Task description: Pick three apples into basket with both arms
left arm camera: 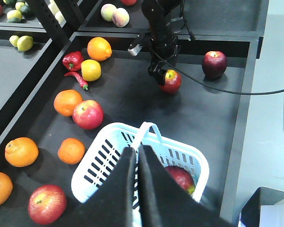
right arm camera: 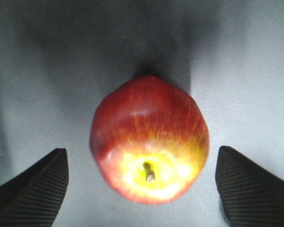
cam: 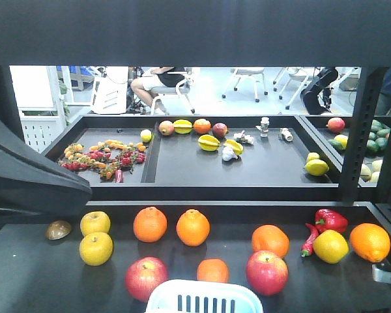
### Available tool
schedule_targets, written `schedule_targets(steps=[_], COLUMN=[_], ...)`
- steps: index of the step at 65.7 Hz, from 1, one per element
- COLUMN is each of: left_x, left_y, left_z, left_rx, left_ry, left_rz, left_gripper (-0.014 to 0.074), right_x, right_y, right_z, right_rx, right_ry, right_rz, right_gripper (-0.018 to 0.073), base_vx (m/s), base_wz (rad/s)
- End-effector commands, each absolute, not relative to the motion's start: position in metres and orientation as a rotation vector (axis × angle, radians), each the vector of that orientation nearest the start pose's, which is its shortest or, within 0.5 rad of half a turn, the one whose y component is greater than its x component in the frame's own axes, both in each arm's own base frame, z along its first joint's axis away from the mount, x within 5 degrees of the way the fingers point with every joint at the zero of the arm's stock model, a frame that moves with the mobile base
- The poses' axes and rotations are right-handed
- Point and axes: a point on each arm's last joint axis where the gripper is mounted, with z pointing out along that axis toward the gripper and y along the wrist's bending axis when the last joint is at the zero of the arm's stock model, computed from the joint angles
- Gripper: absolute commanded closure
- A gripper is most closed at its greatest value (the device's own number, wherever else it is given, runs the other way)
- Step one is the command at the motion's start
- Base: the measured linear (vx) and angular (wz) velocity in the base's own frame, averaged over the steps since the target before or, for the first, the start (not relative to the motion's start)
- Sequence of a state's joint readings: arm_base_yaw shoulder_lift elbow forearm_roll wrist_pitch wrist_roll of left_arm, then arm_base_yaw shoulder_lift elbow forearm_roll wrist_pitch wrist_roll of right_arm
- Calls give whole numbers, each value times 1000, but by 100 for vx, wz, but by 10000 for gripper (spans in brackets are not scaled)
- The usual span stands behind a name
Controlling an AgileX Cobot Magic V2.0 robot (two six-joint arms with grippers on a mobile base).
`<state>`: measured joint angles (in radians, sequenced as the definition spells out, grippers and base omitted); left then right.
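Red apple (right arm camera: 149, 142) sits between your right gripper's (right arm camera: 142, 150) wide-open fingers. Your left gripper (left arm camera: 137, 149) is closed, empty, above the basket (left arm camera: 98, 166).

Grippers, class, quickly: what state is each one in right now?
Left gripper: closed, nothing visibly held, over the basket.
Right gripper: open, straddling a red apple without touching it.

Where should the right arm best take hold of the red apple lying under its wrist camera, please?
Across the red apple at its widest girth, one jaw on each rounded flank, coming from above along the camera's line. Its stem end faces the camera and the jaws stand open beside both flanks, so closing there should hold it.
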<state>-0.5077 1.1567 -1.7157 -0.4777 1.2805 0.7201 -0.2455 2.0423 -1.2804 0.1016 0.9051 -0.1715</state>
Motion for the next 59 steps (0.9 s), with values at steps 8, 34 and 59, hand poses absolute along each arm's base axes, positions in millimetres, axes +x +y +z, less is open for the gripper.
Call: schedule_targets(steps=[8,34,59], left_x=[124,124,124], left_y=[-119,-119,-119], left_z=[533,533,533], left_rx=[1272,1272,1272], left_ry=[1616,1616,1616], left_rz=[-488,-488,-488], left_gripper=[604,604,604], right_x=[369,379,380], right_y=[-88,-90,-84], right_z=[134,122,157], right_rx=[212,223,141], right_ry=[3071,3070,2978], right_rz=[101,111,89], right_gripper=[-39,64,266], base_vx=[0,0,0], base_wz=[0,0,0])
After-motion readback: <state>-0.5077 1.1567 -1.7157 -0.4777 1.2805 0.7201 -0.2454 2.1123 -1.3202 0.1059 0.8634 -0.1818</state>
